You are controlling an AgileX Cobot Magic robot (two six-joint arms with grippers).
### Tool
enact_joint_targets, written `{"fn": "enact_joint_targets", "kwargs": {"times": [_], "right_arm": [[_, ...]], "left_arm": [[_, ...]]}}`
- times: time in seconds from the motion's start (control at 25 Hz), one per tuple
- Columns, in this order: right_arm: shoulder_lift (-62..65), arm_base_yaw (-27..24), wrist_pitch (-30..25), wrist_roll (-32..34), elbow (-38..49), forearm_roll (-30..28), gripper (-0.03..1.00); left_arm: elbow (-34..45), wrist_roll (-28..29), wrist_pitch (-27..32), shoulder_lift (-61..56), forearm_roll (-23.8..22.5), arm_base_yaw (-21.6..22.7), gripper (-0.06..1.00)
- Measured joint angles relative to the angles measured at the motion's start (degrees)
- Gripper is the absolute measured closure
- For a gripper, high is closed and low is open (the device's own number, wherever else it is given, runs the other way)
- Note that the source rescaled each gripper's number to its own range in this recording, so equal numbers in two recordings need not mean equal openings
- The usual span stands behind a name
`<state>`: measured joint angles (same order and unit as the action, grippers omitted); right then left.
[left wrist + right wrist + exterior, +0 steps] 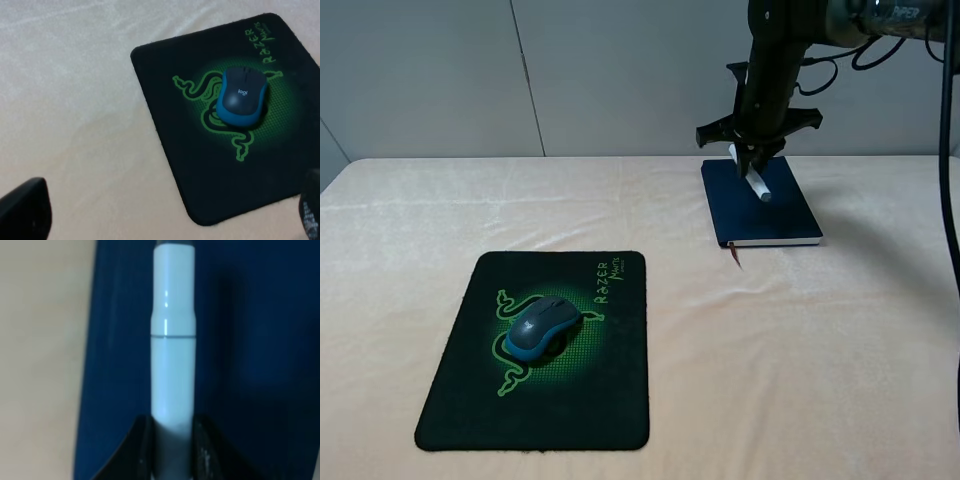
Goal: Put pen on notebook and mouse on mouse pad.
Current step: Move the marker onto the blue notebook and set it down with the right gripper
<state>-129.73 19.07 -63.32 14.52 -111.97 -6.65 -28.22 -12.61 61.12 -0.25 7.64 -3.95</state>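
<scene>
Right gripper (756, 163) pinches one pen (752, 177) over one notebook (761, 203), far right; left gripper (160, 212) gapes, empty, off to the side of one mouse (541, 327) on one mouse pad (470, 400); bare cloth between.

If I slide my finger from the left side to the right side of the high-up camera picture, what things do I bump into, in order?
mouse pad with the mouse sitting on it → notebook, with the right gripper above it holding the pen
</scene>
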Motion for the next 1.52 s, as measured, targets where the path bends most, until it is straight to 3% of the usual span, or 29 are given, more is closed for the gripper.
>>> {"fn": "enact_joint_targets", "kwargs": {"times": [0.52,1.16,1.24,1.32,1.36,1.4,1.52], "right_arm": [[-0.1,-4.4,12.1,-1.4,9.0,2.1,0.97],[-0.1,-4.8,12.4,-0.8,9.1,-0.5,0.96],[-0.1,-4.8,12.4,-0.8,9.1,-0.5,0.83],[-0.1,-4.8,12.4,-0.8,9.1,-0.5,0.50],[-0.1,-4.8,12.4,-0.8,9.1,-0.5,0.29],[-0.1,-4.8,12.4,-0.9,9.1,-0.5,0.16],[-0.1,-4.8,12.4,-1.5,9.1,-0.5,0.01]], "left_arm": [[0.0,0.0,0.0,0.0,0.0,0.0,-0.06],[0.0,0.0,0.0,0.0,0.0,0.0,-0.06],[0.0,0.0,0.0,0.0,0.0,0.0,-0.06],[0.0,0.0,0.0,0.0,0.0,0.0,-0.06],[0.0,0.0,0.0,0.0,0.0,0.0,-0.06],[0.0,0.0,0.0,0.0,0.0,0.0,-0.06],[0.0,0.0,0.0,0.0,0.0,0.0,-0.06]]}}
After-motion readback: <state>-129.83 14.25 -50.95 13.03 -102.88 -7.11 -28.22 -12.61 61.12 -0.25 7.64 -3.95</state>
